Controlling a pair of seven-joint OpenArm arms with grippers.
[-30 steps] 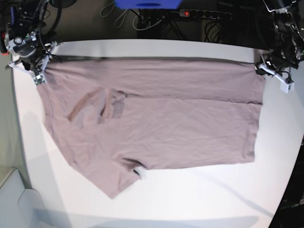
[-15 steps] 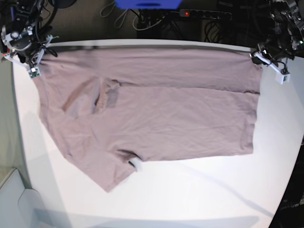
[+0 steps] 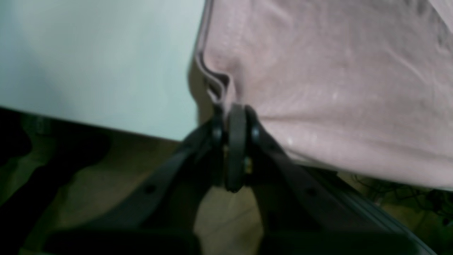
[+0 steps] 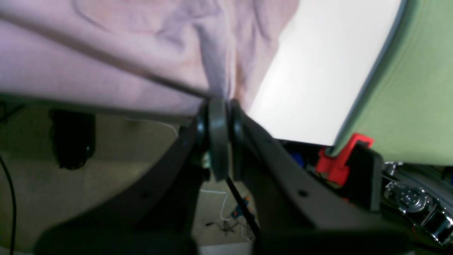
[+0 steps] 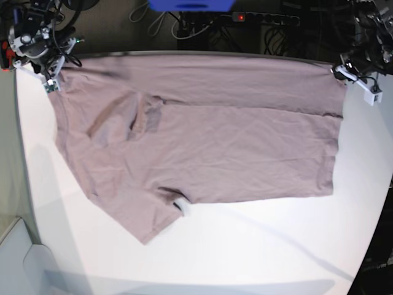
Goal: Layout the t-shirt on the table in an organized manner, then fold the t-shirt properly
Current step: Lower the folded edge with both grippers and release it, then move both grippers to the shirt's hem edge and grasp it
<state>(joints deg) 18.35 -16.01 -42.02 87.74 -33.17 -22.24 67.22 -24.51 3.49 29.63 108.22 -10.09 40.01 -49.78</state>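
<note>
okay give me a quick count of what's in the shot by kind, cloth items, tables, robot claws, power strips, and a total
Cloth items: 1, the t-shirt
Tables: 1, the table
Robot claws: 2, the left claw and the right claw, each shut on a far corner of the shirt
Power strips: 1, the power strip behind the table
Total: 5

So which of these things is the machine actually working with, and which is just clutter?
Part of the job:
- t-shirt
- table
- left hand, pinching one shirt corner
- right hand, pinching the other

Just lying about:
- power strip behind the table
- blue object behind the table
</note>
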